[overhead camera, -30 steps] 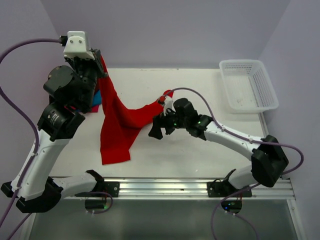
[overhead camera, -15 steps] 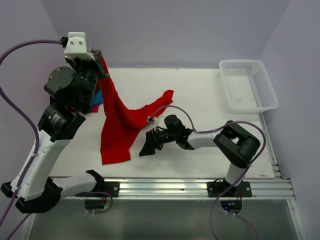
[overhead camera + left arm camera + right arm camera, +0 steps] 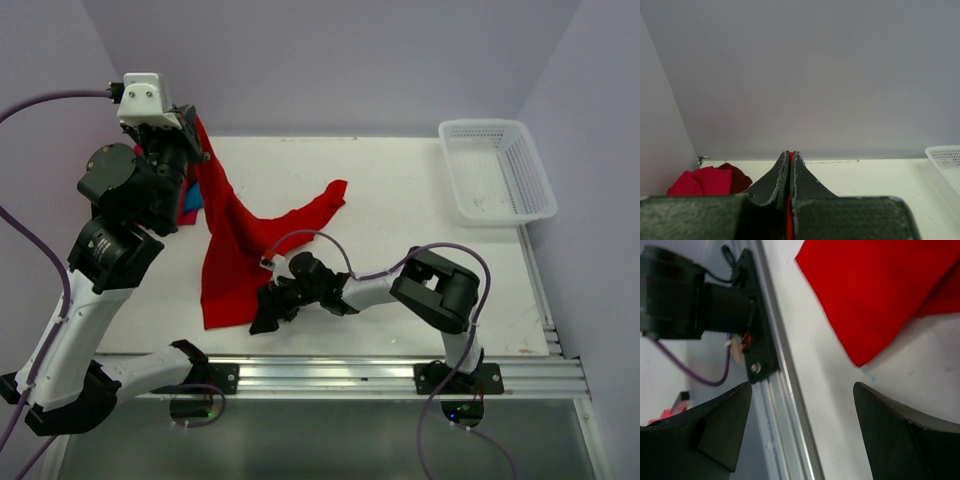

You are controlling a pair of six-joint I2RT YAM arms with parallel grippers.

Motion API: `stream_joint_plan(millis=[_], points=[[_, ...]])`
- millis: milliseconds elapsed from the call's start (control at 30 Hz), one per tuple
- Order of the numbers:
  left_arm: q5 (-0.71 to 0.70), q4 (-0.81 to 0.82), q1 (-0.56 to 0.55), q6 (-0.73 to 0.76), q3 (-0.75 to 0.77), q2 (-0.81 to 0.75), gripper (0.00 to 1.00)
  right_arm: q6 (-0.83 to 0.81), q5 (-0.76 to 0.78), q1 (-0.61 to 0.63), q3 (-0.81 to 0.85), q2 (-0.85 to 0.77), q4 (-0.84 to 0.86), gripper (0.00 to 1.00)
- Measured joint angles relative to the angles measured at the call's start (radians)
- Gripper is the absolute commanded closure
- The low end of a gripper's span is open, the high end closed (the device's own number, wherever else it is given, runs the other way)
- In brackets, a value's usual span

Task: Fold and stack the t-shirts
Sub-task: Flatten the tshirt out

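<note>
A large bright red t-shirt (image 3: 235, 245) hangs from my left gripper (image 3: 197, 137), which is raised at the table's far left and shut on the shirt's top edge. In the left wrist view a sliver of red cloth (image 3: 789, 220) shows between the closed fingers (image 3: 775, 180). The shirt's lower part lies on the table, with one end stretching right (image 3: 325, 198). My right gripper (image 3: 263, 314) is open, low over the table beside the shirt's near right corner (image 3: 860, 360), with nothing between its fingers (image 3: 715, 430). Folded red (image 3: 700, 181), maroon (image 3: 737, 176) and teal-blue (image 3: 190, 205) t-shirts lie at the far left.
A white mesh basket (image 3: 497, 170) stands at the far right corner, its rim also in the left wrist view (image 3: 945, 160). The metal rail (image 3: 785, 405) at the table's near edge and the left arm's base (image 3: 690, 300) are just beyond the right gripper.
My right arm has swung from the shirt's right end down and left to its near corner, staying open. The left arm has shifted slightly left, still holding the shirt up.
</note>
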Motion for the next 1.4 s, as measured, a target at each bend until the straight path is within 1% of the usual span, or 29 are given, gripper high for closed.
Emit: stream_joint_plan(millis=[267, 400, 533, 667, 767, 867, 1000, 1033, 1133, 1400], points=[[-0.001, 0.0, 0.0, -0.006, -0.018, -0.03, 1.0, -0.046, 0.268, 0.003, 0.112, 0.014, -0.175, 0.16], [-0.004, 0.0, 0.0, -0.006, -0.022, -0.043, 1.0, -0.056, 0.336, 0.003, 0.143, 0.019, -0.22, 0.18], [-0.005, 0.0, 0.0, -0.005, -0.022, -0.048, 1.0, -0.045, 0.345, 0.005, 0.146, 0.031, -0.207, 0.24], [-0.006, 0.0, 0.0, -0.005, -0.022, -0.047, 1.0, -0.006, 0.349, 0.026, 0.146, 0.06, -0.138, 0.28], [-0.007, 0.0, 0.0, -0.005, -0.022, -0.047, 1.0, 0.03, 0.358, 0.074, 0.146, 0.082, -0.089, 0.33], [-0.01, 0.002, 0.0, -0.005, -0.027, -0.048, 1.0, 0.062, 0.364, 0.128, 0.138, 0.098, -0.045, 0.4], [-0.015, 0.001, 0.0, -0.005, -0.038, -0.05, 1.0, 0.093, 0.369, 0.171, 0.116, 0.101, -0.011, 0.44], [-0.015, 0.001, 0.0, -0.005, -0.039, -0.05, 1.0, 0.095, 0.374, 0.174, 0.113, 0.1, -0.01, 0.48], [-0.017, 0.002, 0.0, -0.005, -0.039, -0.051, 1.0, 0.096, 0.399, 0.175, 0.105, 0.092, -0.026, 0.54], [-0.021, 0.001, 0.0, -0.005, -0.039, -0.056, 1.0, 0.089, 0.46, 0.176, 0.096, 0.058, -0.091, 0.5]])
